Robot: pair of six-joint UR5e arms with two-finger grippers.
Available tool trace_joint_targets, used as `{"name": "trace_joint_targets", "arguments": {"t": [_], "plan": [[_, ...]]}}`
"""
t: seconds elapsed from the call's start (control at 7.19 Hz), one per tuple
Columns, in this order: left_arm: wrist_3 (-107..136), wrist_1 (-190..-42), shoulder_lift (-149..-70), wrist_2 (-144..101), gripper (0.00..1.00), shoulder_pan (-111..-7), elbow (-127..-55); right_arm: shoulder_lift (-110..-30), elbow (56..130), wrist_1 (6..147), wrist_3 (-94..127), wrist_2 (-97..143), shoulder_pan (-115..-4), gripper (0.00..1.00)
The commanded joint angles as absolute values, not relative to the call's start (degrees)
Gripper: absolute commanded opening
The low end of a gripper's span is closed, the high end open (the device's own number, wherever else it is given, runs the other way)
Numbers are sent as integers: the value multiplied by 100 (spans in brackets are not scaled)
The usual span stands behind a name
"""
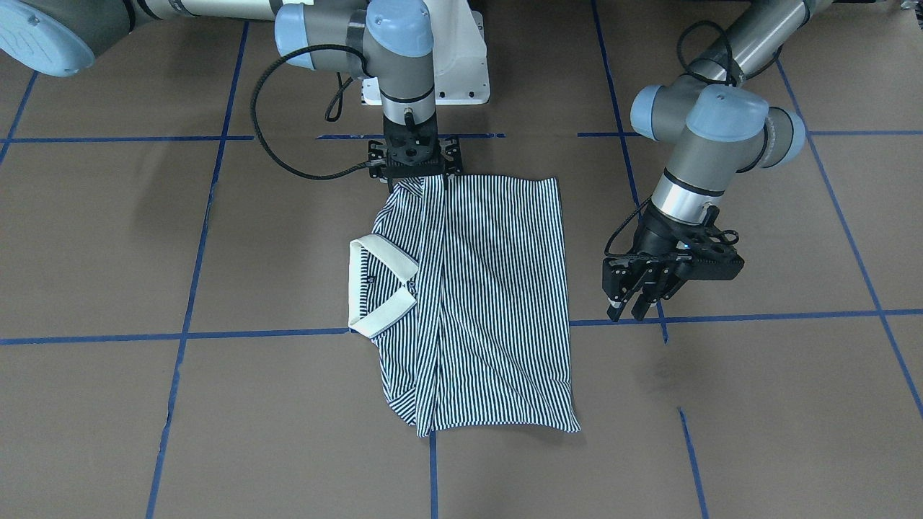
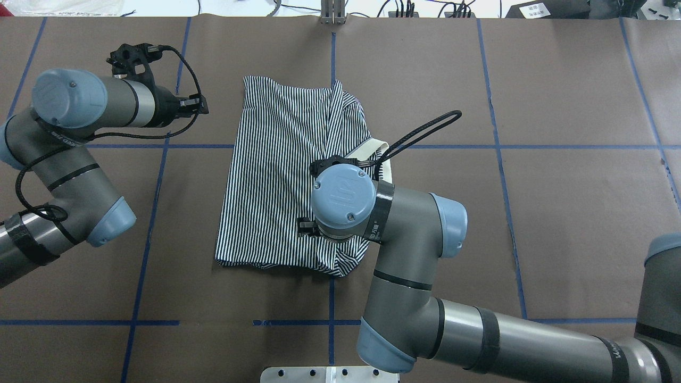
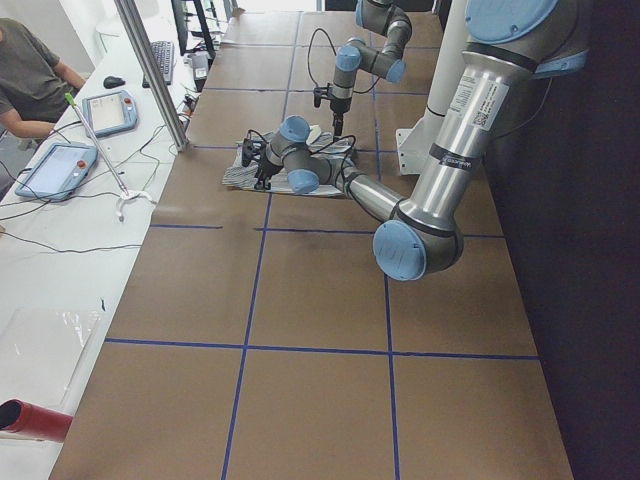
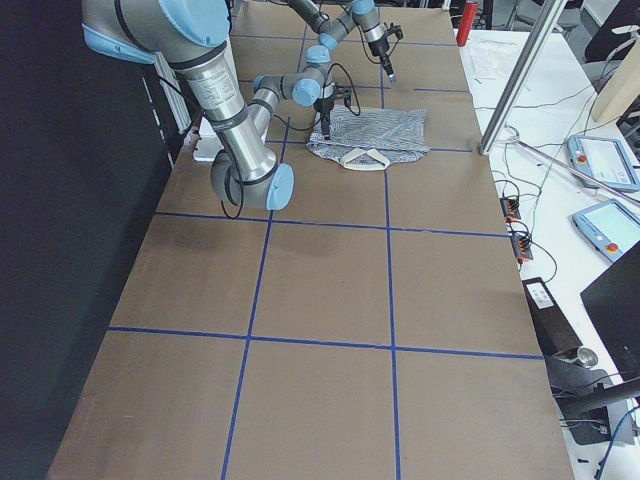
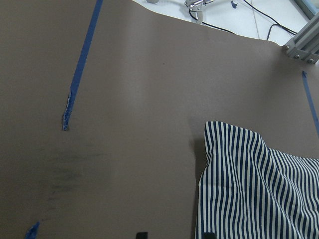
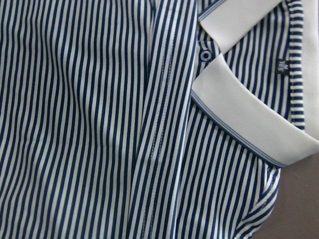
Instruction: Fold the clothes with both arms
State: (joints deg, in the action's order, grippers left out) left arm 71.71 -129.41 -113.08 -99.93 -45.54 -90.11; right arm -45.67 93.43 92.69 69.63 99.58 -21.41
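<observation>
– Striped polo shirt [image 6: 89, 124] fills my right wrist view, with the collar [image 6: 239, 109] and a button [image 6: 204, 54] sharp, but the fingers lie outside that frame.
– And from the front?
– Right gripper [image 1: 416, 173] stands straight down on the shirt's robot-side edge, but it's wide open and grips nothing. Left gripper [image 1: 626, 311] hangs beside the shirt, over the table [image 1: 757, 375]. My left wrist view shows its fingertips [image 5: 142, 234] spread apart, with the shirt's corner just beside them.
</observation>
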Motion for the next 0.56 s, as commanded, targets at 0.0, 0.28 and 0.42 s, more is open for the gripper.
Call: {"name": "trace_joint_targets", "arguments": {"t": [0.0,0.28,0.42], "plan": [[7416,-12955,-11311,-9993,50,-4518,-9018,-4177,8801,9351,6461,10326,-2136,100],[7462,-12955,-11312,-9993,50,-4430,-9035,-4131,8614,9518,6434,10441,-2110,100],[7505,-12955,-11312,-9993,50,-4421,-9044,-4131,8570,9562,6434,10502,-2101,100]]}}
